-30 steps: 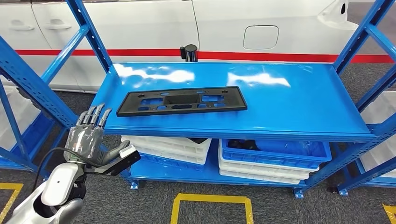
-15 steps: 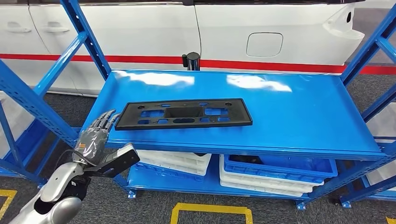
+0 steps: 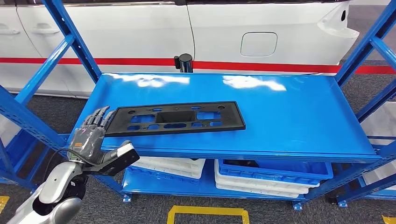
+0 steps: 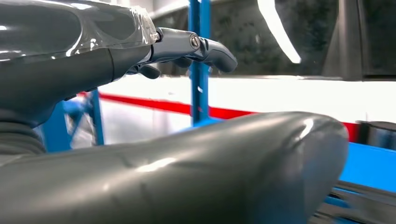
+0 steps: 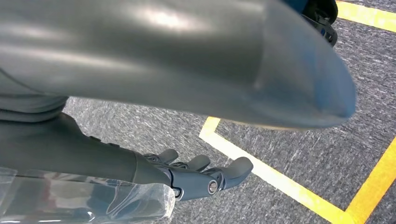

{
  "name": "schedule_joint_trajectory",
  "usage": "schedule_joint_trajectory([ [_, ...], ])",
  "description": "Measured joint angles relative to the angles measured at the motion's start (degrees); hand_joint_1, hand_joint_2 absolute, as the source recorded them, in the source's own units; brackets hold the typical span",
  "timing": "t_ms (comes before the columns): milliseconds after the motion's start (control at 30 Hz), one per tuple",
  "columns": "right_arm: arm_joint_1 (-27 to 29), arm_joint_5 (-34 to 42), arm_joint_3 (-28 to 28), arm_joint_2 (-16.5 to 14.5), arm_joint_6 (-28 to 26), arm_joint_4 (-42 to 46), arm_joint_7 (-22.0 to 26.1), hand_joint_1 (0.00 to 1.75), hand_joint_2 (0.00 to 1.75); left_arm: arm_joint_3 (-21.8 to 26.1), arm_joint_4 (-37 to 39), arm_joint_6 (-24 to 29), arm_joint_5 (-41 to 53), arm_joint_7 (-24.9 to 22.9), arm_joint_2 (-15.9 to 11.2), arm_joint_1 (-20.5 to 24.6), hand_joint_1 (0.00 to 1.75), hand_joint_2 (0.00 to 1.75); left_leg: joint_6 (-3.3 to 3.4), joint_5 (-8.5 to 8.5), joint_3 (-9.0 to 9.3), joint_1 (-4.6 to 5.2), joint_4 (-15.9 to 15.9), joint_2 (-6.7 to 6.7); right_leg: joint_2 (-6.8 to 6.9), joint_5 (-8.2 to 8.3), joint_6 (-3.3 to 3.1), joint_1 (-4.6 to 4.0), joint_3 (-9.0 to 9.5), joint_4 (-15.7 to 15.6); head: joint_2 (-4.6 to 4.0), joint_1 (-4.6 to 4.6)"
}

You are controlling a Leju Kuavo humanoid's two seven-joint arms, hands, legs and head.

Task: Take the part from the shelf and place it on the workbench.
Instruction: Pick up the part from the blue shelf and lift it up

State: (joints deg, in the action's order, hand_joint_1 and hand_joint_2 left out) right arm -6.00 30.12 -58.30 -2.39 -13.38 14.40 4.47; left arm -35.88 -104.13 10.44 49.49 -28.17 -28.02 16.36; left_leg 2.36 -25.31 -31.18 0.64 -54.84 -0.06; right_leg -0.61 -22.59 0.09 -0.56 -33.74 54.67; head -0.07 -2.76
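On the shelf: the part (image 3: 173,118), a long flat black plate with cut-outs, is lying on the top blue shelf (image 3: 289,116), toward its left front, apart from the back edge.
Long axis: it is running nearly along the shelf's length, left to right in the head view, with the left end sitting slightly nearer the front edge than the right end; flat faces are pointing up and down.
Left hand: the left hand (image 3: 89,139) is hovering at the shelf's left front corner, fingers spread and holding nothing, fingertips just beside the plate's left end; whether they are touching it cannot be told.
Right hand: the right hand (image 5: 187,175) is hanging over the grey floor (image 5: 299,154) with its yellow line, fingers loosely apart, holding nothing.
Risk, slip: gripping one end of such a long plate is likely leaving the far end sagging or swinging, so it may be twisting out of the fingers.
Risk, push: fingers arriving too low could be shoving the plate further in rather than getting under it.
Risk, snag: the blue upright (image 3: 70,37) is standing close by, and a swinging plate could be striking it.
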Motion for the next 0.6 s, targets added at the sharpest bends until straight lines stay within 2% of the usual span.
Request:
schedule_joint_trajectory([
  [33,0.0,0.0,0.0,0.0,0.0,0.0,0.0,0.00,0.00,0.0,0.0,-0.5,1.6,-0.6,0.0,0.1,0.00,1.75,0.28,0.19,0.04,0.22,0.5,0.00,-0.02,-0.02,0.24,0.01,-0.05,0.0,0.00,0.00],
  [100,0.1,0.0,0.0,0.0,0.1,0.0,-0.1,0.00,0.00,0.0,0.1,-1.3,3.7,-1.3,-0.1,0.3,0.00,1.75,0.84,0.92,0.23,0.17,0.7,0.00,-0.03,-0.22,0.84,0.07,-0.12,0.1,0.00,0.01],
  [167,0.0,0.0,0.0,0.0,0.1,0.0,-0.1,0.00,0.00,-0.1,0.1,-1.8,4.5,-1.6,-0.2,0.5,0.00,1.75,1.37,1.29,0.57,-0.04,1.0,0.07,0.00,-2.03,1.43,0.09,-1.13,2.7,0.00,0.15],
  [200,0.0,0.0,0.0,0.0,0.1,0.0,-0.1,0.00,0.00,-0.1,0.1,-2.2,4.7,-1.7,-0.2,0.5,0.00,1.75,1.54,1.38,0.70,-0.07,1.0,0.11,0.03,-3.79,1.68,0.14,-2.52,5.8,0.00,0.24],
  [267,0.1,0.0,0.0,0.0,0.1,0.0,-0.1,0.00,0.00,-0.2,0.2,-3.5,4.8,-1.9,-0.2,0.6,0.00,1.75,1.75,1.35,0.69,0.12,1.0,0.15,0.05,-7.42,1.94,0.18,-6.49,14.1,0.00,0.40],
  [300,0.1,0.0,0.0,0.0,0.2,0.0,-0.1,0.00,0.00,-0.3,0.3,-4.4,4.7,-2.0,-0.2,0.6,0.00,1.75,1.83,1.30,0.70,0.27,1.0,0.15,0.05,-8.14,1.92,0.18,-7.94,16.9,0.00,0.42],
  [333,0.1,0.0,0.0,0.0,0.2,0.0,-0.2,0.00,0.00,-0.4,0.5,-5.3,4.3,-2.1,-0.2,0.6,0.00,1.75,1.91,1.25,0.74,0.43,1.0,0.15,0.05,-7.78,1.78,0.12,-8.40,17.5,0.00,0.42],
  [367,0.1,-0.1,0.0,0.0,0.3,0.0,-0.2,0.00,0.00,-0.5,0.7,-6.1,3.8,-2.1,-0.2,0.7,0.00,1.75,1.99,1.18,0.83,0.61,1.0,0.13,0.04,-6.33,1.48,0.02,-7.58,15.6,0.00,0.43],
  [433,0.0,-0.2,-0.1,0.0,0.5,0.0,-0.3,0.00,0.00,-0.5,1.3,-7.4,3.0,-2.0,-0.3,1.0,0.00,1.75,2.11,1.00,1.08,0.92,1.0,0.08,0.07,-2.41,0.43,-0.39,-3.46,7.1,0.00,0.42],
  [467,-0.1,-0.2,-0.1,0.1,0.5,0.0,-0.3,0.00,0.00,-0.5,1.7,-7.8,2.7,-2.0,-0.3,1.2,0.00,1.75,2.09,0.88,1.15,1.08,1.0,0.04,0.23,-1.04,-0.06,-0.59,-1.56,3.2,0.00,0.39],
  [500,-0.2,-0.3,-0.1,0.1,0.6,0.0,-0.3,0.00,0.00,-0.6,2.0,-8.1,2.5,-1.8,-0.4,1.5,0.00,1.75,2.01,0.76,1.15,1.11,1.0,0.02,0.39,-0.35,-0.40,-0.80,-0.34,0.8,0.00,0.36],
  [533,-0.3,-0.3,-0.1,0.2,0.6,0.0,-0.3,0.00,0.00,-0.6,2.4,-8.3,2.3,-1.7,-0.4,1.7,0.00,1.75,1.89,0.66,1.12,1.07,1.0,0.02,0.53,-0.26,-0.59,-0.96,0.15,-0.3,0.00,0.34],
  [600,-0.3,-0.4,-0.3,0.1,0.7,0.0,-0.4,0.00,0.00,-0.7,3.0,-8.5,2.0,-1.5,-0.5,1.9,0.00,1.75,1.59,0.41,1.03,1.03,0.9,0.05,0.62,-0.07,-0.65,-0.80,0.30,-0.7,0.01,0.36],
])
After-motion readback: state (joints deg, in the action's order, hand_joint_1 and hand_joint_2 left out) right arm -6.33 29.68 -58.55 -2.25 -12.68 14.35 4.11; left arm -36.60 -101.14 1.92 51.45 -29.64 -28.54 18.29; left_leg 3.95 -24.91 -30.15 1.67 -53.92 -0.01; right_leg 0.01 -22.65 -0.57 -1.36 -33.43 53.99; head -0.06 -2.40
